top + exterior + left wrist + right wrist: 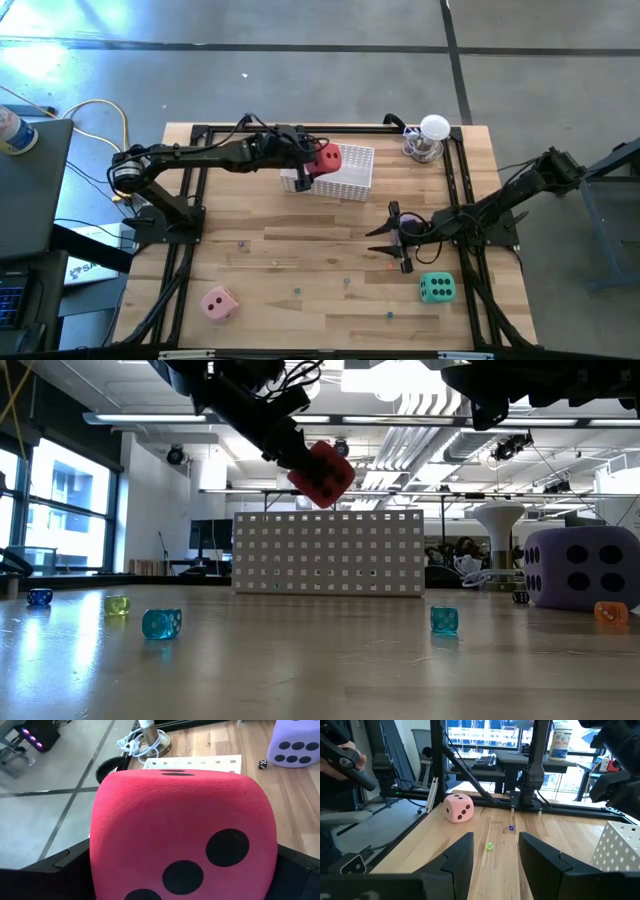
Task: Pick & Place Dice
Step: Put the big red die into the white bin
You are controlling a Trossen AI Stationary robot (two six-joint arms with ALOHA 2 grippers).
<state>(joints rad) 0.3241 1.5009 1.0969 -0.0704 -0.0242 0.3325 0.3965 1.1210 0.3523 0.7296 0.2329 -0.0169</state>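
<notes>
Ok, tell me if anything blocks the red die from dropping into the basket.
Nothing visible does. The left gripper holds the red die above the white basket, clear of its rim in the low view. The basket's inside looks empty.

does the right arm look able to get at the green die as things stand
Probably yes. The right gripper hangs empty with its fingers apart, and the soft green cube die with dark pips lies beside it on bare wooden tabletop, nothing between them. The left gripper is off at the white perforated basket.
</notes>
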